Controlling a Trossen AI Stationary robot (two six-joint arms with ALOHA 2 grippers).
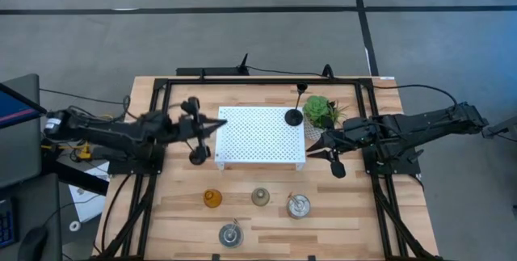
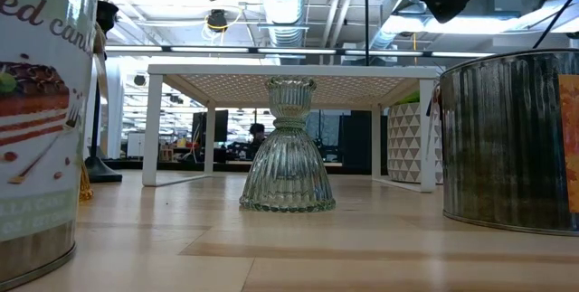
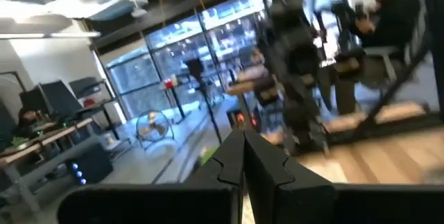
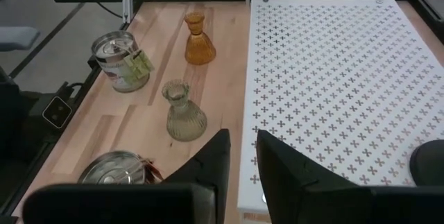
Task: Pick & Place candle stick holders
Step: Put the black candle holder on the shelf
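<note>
Hovering beside white tray (image 1: 258, 136): left claw (image 1: 220, 124) clenched, empty; right claw (image 1: 313, 146) slightly parted, empty. Risk: right claw toppling black holder (image 1: 294, 116) or plant (image 1: 320, 111) nearby.

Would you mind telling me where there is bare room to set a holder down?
Most of the white perforated tray is bare, apart from the black holder at its corner. The front wood is crowded: amber holder, grey-green holder, silver cups.
</note>
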